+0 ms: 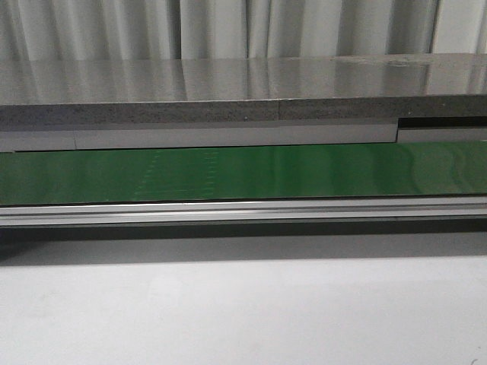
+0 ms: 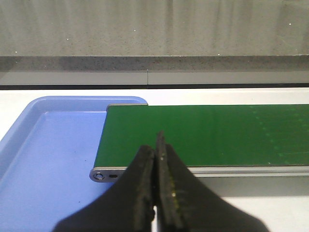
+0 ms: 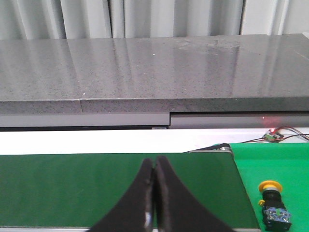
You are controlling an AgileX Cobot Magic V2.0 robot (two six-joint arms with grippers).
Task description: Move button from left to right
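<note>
The button (image 3: 274,204), a yellow mushroom cap on a dark blocky body, lies on a bright green surface (image 3: 280,164) just past the end of the dark green conveyor belt (image 3: 96,188), seen only in the right wrist view. My right gripper (image 3: 155,162) is shut and empty over the belt, well to the side of the button. My left gripper (image 2: 155,142) is shut and empty over the other end of the belt (image 2: 207,135). Neither gripper nor the button shows in the front view.
A blue tray (image 2: 43,154) sits under the belt's end in the left wrist view. The belt (image 1: 243,173) runs across the front view with a metal rail (image 1: 243,211) along its near side. A grey stone counter (image 1: 228,91) stands behind. Small wires (image 3: 275,135) lie near the bright green surface.
</note>
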